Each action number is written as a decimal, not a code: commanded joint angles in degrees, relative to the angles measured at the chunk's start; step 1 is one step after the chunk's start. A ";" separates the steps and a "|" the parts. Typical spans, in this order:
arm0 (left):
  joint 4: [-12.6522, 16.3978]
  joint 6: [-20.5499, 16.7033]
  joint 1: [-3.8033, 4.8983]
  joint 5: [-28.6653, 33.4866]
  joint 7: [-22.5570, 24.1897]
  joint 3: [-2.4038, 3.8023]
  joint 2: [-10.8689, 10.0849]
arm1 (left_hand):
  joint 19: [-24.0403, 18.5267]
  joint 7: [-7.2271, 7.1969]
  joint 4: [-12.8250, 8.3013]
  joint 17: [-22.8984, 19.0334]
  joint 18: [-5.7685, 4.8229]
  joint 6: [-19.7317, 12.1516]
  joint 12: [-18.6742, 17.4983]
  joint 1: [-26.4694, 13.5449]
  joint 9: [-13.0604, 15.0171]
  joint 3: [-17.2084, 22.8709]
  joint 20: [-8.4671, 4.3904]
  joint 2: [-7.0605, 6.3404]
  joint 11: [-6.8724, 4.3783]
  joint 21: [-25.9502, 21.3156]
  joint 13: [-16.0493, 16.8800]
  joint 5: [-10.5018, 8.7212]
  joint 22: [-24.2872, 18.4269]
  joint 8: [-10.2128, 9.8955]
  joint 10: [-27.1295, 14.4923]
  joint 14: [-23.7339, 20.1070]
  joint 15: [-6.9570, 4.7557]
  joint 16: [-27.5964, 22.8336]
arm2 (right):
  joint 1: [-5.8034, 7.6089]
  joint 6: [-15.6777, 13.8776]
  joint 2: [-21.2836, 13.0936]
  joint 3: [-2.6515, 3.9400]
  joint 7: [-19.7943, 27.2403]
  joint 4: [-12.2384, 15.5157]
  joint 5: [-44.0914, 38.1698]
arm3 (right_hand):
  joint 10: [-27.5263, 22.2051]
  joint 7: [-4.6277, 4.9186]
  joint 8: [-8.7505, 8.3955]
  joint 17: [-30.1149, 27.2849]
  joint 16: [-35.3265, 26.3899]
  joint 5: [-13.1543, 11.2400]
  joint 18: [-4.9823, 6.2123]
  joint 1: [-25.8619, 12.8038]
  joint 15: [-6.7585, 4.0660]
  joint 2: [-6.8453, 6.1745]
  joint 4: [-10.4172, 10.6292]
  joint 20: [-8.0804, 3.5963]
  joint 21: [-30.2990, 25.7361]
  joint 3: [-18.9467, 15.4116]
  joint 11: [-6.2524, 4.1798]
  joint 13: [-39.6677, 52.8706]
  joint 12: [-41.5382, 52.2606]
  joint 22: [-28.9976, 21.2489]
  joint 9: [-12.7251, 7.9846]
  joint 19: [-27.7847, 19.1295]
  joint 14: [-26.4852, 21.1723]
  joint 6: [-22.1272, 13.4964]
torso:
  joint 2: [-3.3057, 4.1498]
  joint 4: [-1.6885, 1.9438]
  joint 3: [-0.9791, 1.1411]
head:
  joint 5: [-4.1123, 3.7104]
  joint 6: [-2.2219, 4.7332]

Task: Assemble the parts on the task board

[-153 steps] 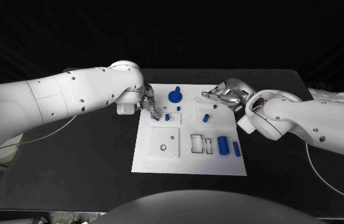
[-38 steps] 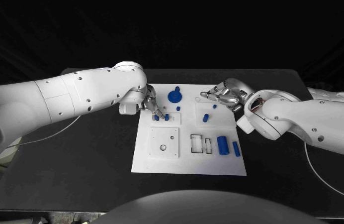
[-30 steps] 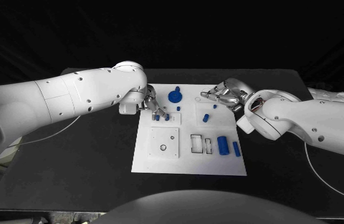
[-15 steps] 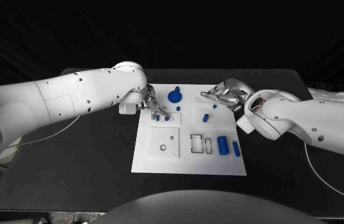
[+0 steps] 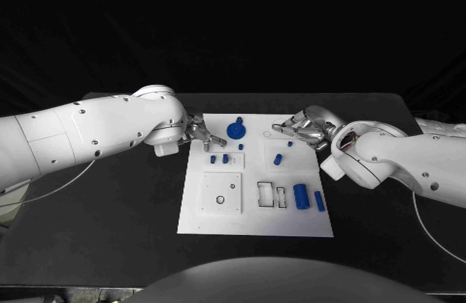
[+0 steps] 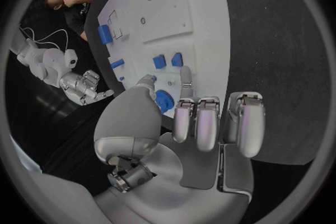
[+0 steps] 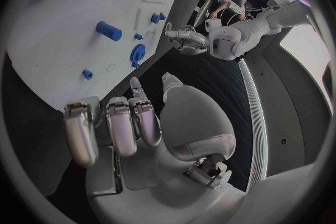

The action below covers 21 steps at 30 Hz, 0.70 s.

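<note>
**White board, blue parts: both hands empty at the far edge**

White plastic forms the task board, which lies in the middle of the head view on the black table. Two short blue pegs stand side by side in a raised oblong block in the board's upper left, seated upright as if already fitted. A blue round knob sits above them near the board's top edge. One blue cylinder lies tilted in the upper right block, loose by its look. Two longer blue pieces lie at the right edge, beside two open rectangular slots, and I judge they wait there for those slots.

The left hand hangs just left of the knob, at the board's upper left corner. The left wrist view shows its fingers nearly closed, with nothing in them. The right hand hovers over the board's upper right corner, fingers nearly closed, holding nothing. I judge both are poised clear of the seated pegs between picks.
</note>
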 commanded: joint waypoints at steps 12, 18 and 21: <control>1.15 -34.03 -1.18 14.01 45.18 -0.02 -0.80 | 5.93 4.18 0.05 15.09 -0.85 -5.39 -67.65 22.26 -15.96 2.21 2.13 0.87 3.96 0.14 -46.23 4.63 15.10 -11.95 -27.70 5.96 2.77 0.15 | -0.08 -6.02 -0.31 -0.01 7.50 -0.05 0.95 | 6.01 -0.60 1.75 15.09 0.23 0.50 -0.81 0.46 0.00 0.72 0.06 0.13 0.26 -1.54 -0.09 15.03 -0.28 15.07 0.62 5.90 5.87 0.89 | 0.08 -0.01 -0.11 | -0.36 0.00; -1.31 -32.84 -3.43 10.01 48.54 -0.17 0.87 | 5.93 5.20 -0.18 15.09 -0.85 -3.89 -75.03 26.96 -21.19 2.58 3.29 -0.21 5.44 0.14 -55.13 2.62 15.10 -15.08 -29.29 5.96 4.08 0.15 | -0.09 -9.21 -0.33 -0.01 11.48 -0.52 1.82 | 6.01 -1.11 2.91 15.09 0.23 0.56 -0.81 1.46 -0.52 1.22 0.10 -0.37 0.26 -2.95 -0.68 15.03 -0.28 15.07 1.01 5.90 5.87 1.09 | 0.03 0.02 -0.04 | -0.41 0.00; -2.68 -31.63 -4.69 5.49 48.85 -0.24 1.72 | 5.93 5.23 -0.17 15.09 -0.85 -2.79 -76.69 29.19 -23.67 3.08 3.52 -0.23 5.51 0.14 -58.76 -0.37 15.10 -16.37 -27.76 5.96 4.21 0.15 | -0.09 -9.55 -0.34 -0.01 12.13 -0.86 2.03 | 6.01 -1.15 3.01 15.09 0.23 0.56 -0.81 1.53 -0.55 1.26 0.10 -0.40 0.26 -3.05 -0.71 15.03 -0.28 15.07 1.05 5.90 5.87 1.14 | 0.02 -0.06 -0.05 | -0.49 0.00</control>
